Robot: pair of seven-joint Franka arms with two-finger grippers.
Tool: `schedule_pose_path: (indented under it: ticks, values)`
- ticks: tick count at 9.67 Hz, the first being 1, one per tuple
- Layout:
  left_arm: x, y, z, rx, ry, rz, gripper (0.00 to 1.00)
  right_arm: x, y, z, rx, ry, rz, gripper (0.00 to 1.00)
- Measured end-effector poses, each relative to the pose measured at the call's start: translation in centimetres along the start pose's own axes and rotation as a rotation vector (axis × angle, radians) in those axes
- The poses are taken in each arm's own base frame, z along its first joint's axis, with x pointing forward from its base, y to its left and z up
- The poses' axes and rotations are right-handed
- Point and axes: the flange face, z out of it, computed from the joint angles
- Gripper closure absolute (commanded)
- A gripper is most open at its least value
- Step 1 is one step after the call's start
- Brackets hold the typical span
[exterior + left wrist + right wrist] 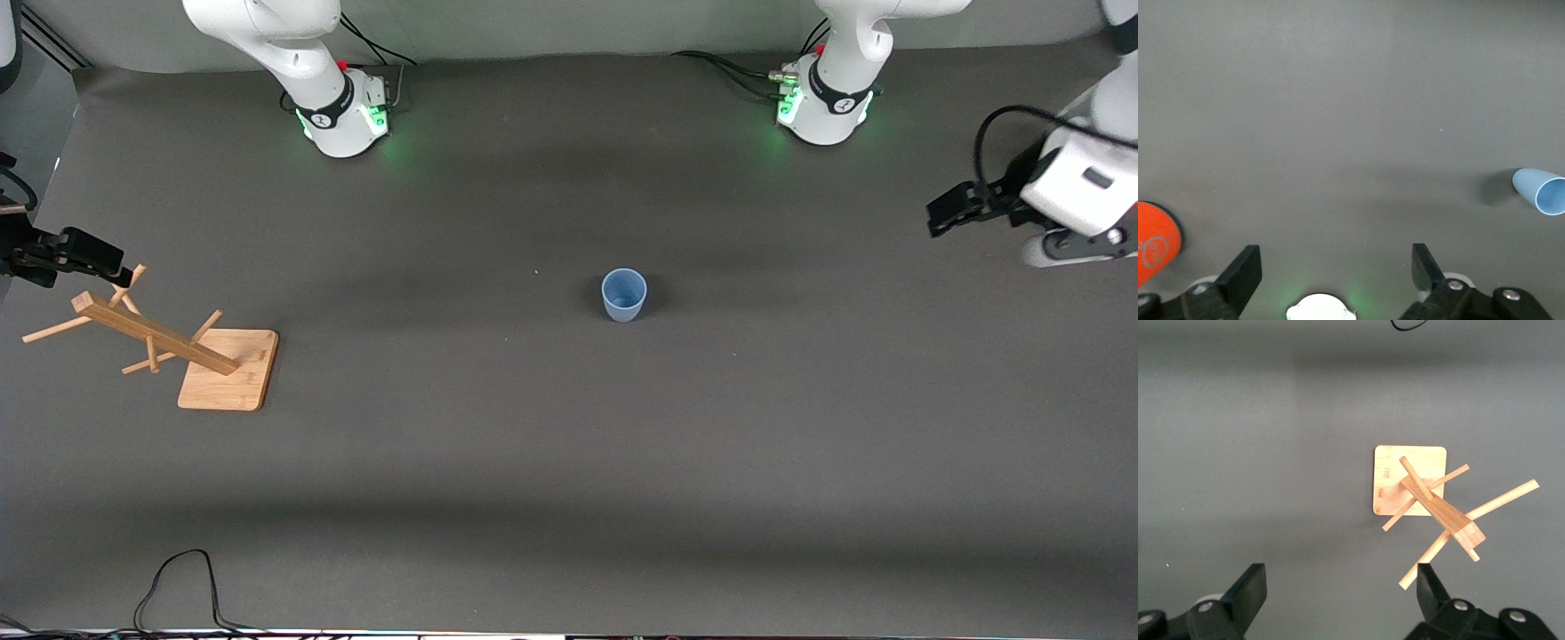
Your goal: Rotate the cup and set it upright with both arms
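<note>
The light-blue cup (623, 295) sits alone near the middle of the dark table, its open mouth showing upward. The left wrist view catches the cup (1541, 190) at the frame's edge, well away from the fingers. My left gripper (944, 213) hangs open and holds nothing over the left arm's end of the table; its black fingertips (1245, 267) stand wide apart around bare mat. My right gripper (93, 253) is open over the right arm's end, beside the wooden rack, with nothing between its fingers (1251, 587).
A wooden peg rack (169, 342) on a square bamboo base (227, 373) stands toward the right arm's end; the right wrist view shows the rack (1435, 503) below that gripper. An orange round object (1153, 243) lies at the left wrist view's edge. A black cable (182, 578) loops along the near table edge.
</note>
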Motion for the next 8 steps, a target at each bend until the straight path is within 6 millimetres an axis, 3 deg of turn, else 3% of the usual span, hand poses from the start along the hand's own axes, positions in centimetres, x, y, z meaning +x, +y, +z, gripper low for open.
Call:
schedule_pose_path:
  ticks: [3, 5, 8]
  values:
    - [-0.9, -1.6, -0.6, 0.027, -0.012, 0.039, 0.0, 0.0, 0.0, 0.1, 0.0, -0.001, 0.0, 0.0]
    - [-0.8, -2.4, -0.3, 0.024, -0.023, 0.154, 0.0, 0.1, 0.0, 0.2, 0.0, -0.003, 0.0, 0.0]
    - [0.0, -3.8, -0.1, 0.019, 0.008, 0.178, 0.0, 0.1, 0.0, 0.2, 0.0, -0.004, 0.0, 0.0]
